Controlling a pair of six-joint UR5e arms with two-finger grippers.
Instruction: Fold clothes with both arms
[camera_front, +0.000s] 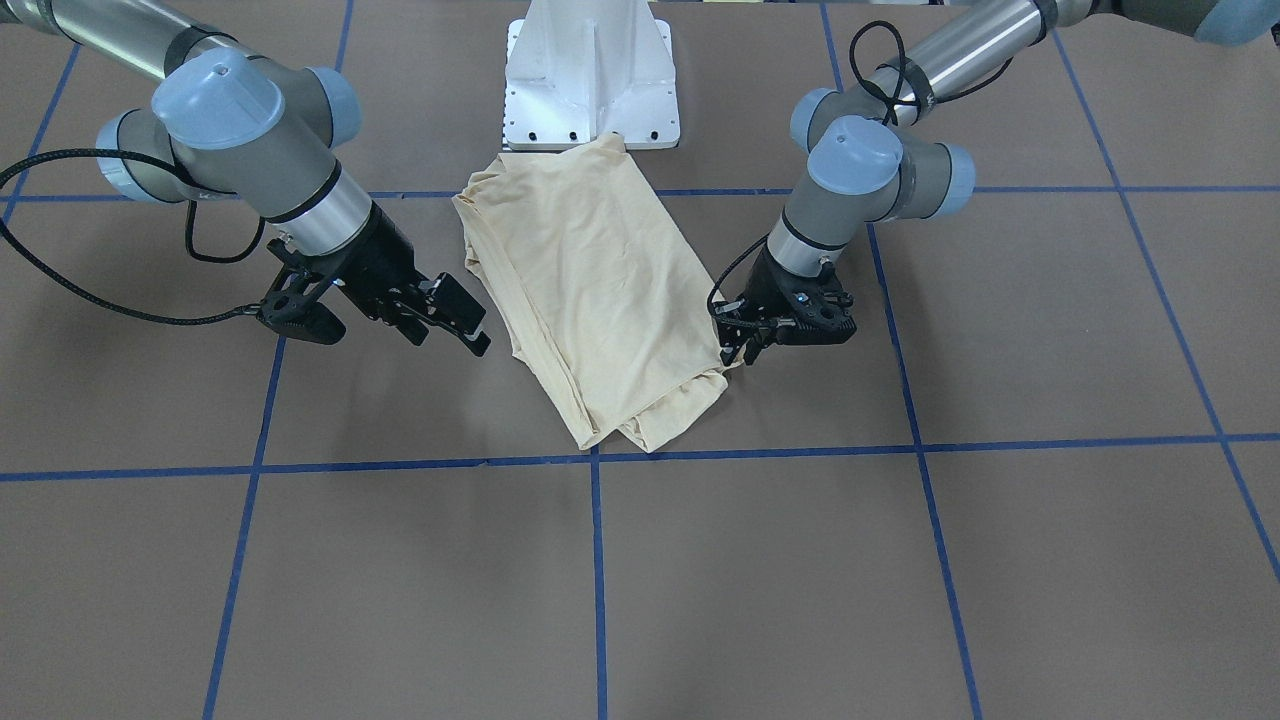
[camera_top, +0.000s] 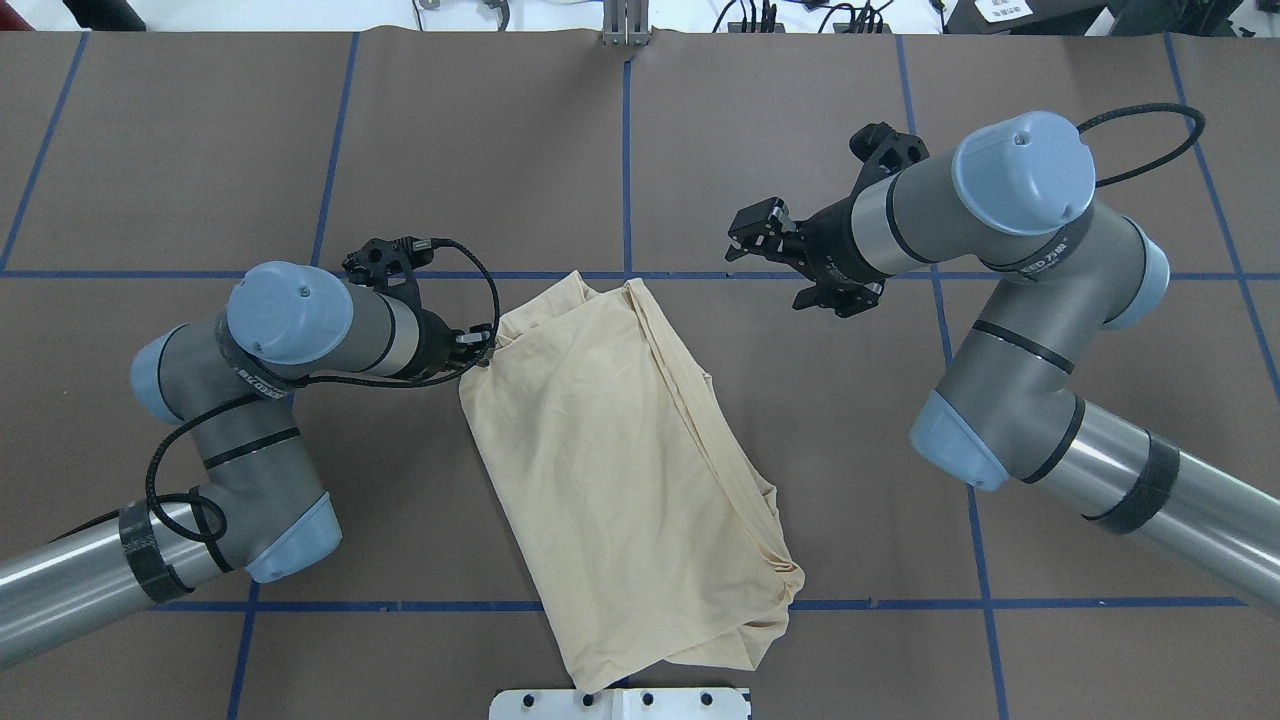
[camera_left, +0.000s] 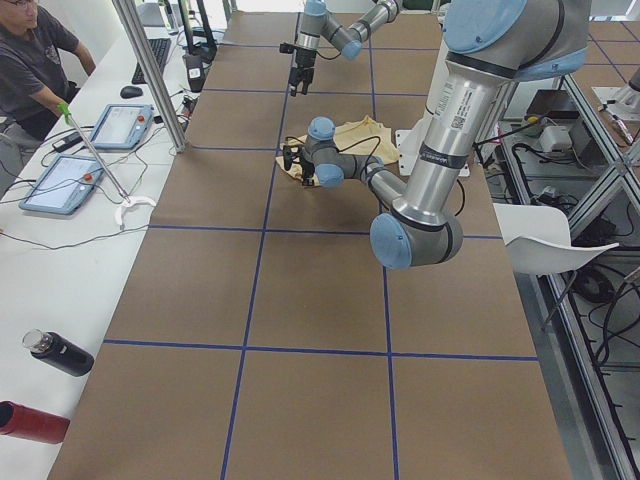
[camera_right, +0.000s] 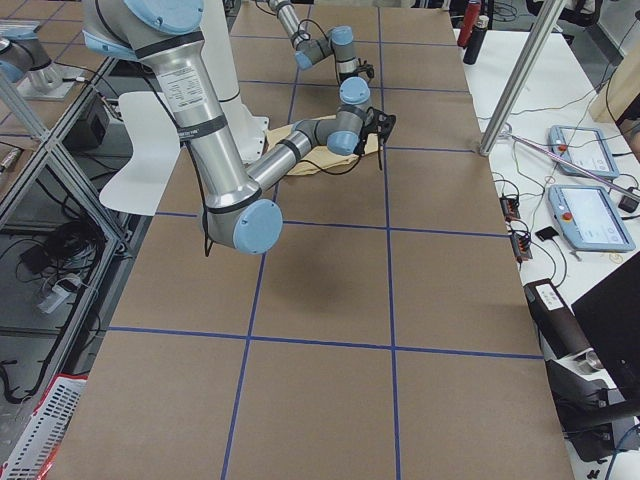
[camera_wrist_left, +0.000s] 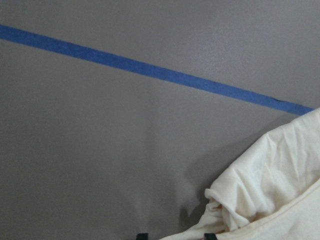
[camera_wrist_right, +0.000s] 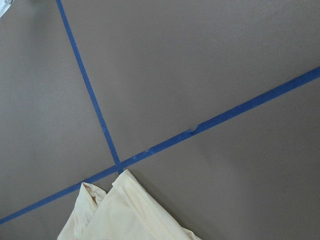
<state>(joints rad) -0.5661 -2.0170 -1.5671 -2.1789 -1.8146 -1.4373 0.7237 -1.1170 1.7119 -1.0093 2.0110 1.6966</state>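
The pale cream-yellow T-shirt (camera_front: 590, 290) lies folded into a long slanted rectangle in front of the pedestal, plain side up; its print and tag are hidden. It also shows in the overhead view (camera_top: 620, 450). My left gripper (camera_front: 742, 350) sits low at the shirt's far corner and is still partly open at its bunched edge (camera_wrist_left: 270, 180), closing; it also shows in the overhead view (camera_top: 483, 347). My right gripper (camera_front: 450, 338) is open and empty, raised above the table beside the shirt's other long edge and apart from it, as the overhead view (camera_top: 770, 268) also shows. The right wrist view shows only a shirt corner (camera_wrist_right: 120, 215).
The white pedestal base (camera_front: 590, 90) touches the shirt's near end. Blue tape lines (camera_front: 600, 455) grid the brown table. In the left side view an operator (camera_left: 35, 60), tablets (camera_left: 120, 125) and bottles (camera_left: 60, 352) sit on a white side bench.
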